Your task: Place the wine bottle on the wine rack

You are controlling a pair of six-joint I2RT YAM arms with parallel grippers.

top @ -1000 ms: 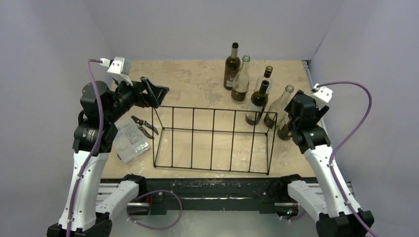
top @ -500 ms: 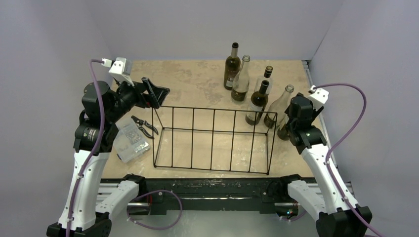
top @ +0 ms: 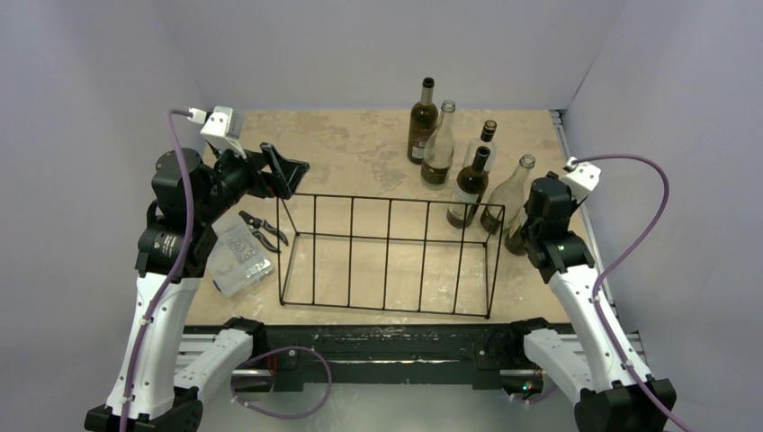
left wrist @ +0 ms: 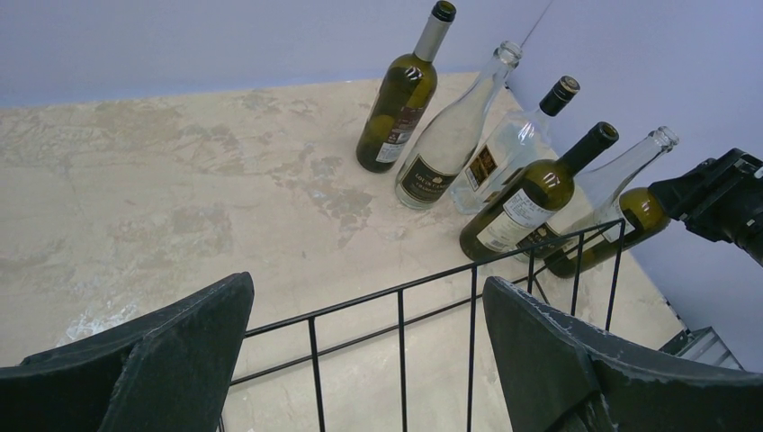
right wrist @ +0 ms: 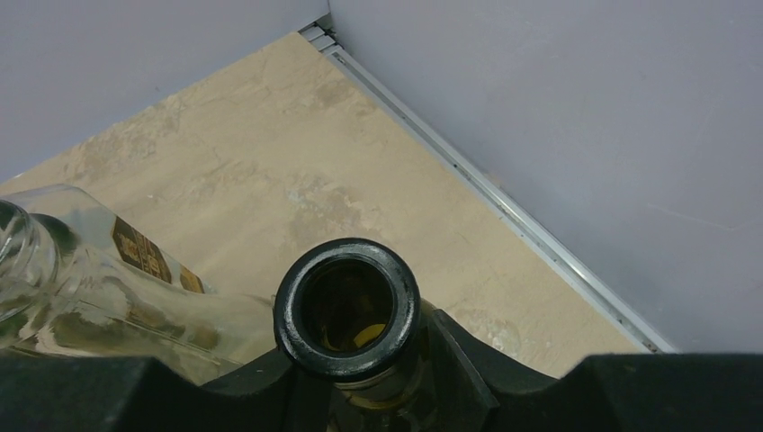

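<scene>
Neck of the wine bottle (right wrist: 346, 306) sits between the jaws of the right pincer (right wrist: 360, 391), which clamp it just under the lip. Its long axis runs upright, straight down from the grip. The wine rack (top: 387, 238) stands just to this pincer's left, so the lift likely goes up and leftward. The left pincer (left wrist: 369, 360), spread wide and holding nothing, hovers well apart

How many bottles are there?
6 glass wine bottles beyond the black wire rack, rightward: two dark green, three clear, one olive bottle in the right tool. None looks hidden.
</scene>
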